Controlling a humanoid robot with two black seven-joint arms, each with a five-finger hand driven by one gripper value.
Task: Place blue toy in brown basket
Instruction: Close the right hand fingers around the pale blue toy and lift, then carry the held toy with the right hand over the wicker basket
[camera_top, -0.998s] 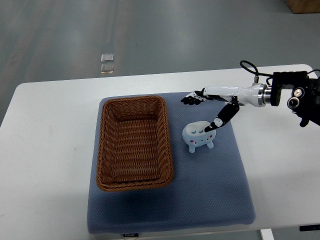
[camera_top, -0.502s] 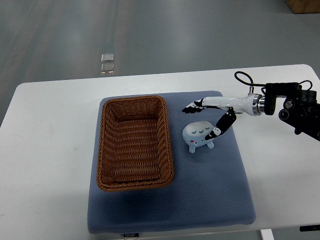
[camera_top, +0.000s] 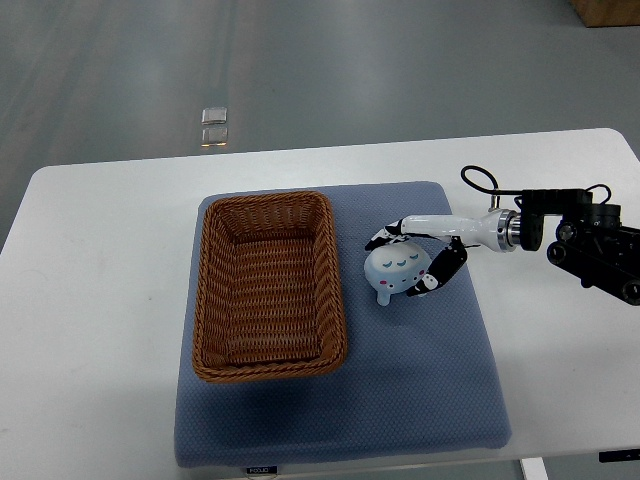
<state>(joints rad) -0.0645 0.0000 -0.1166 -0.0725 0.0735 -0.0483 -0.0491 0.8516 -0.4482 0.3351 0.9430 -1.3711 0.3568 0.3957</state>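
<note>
Brown basket (camera_top: 268, 288) sits left-centre on the blue mat (camera_top: 420, 380), nothing inside. Blue toy (camera_top: 396, 271) stands just right of it, on the mat. Right hand (camera_top: 418, 256) reaches in from the right edge, fingers (camera_top: 384, 235) and thumb cupped around the toy; firm grip unclear.

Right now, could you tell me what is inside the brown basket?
The brown basket shows only its bare woven floor; nothing lies in it. The blue toy sits outside on the blue mat, with the right hand around it.
</note>
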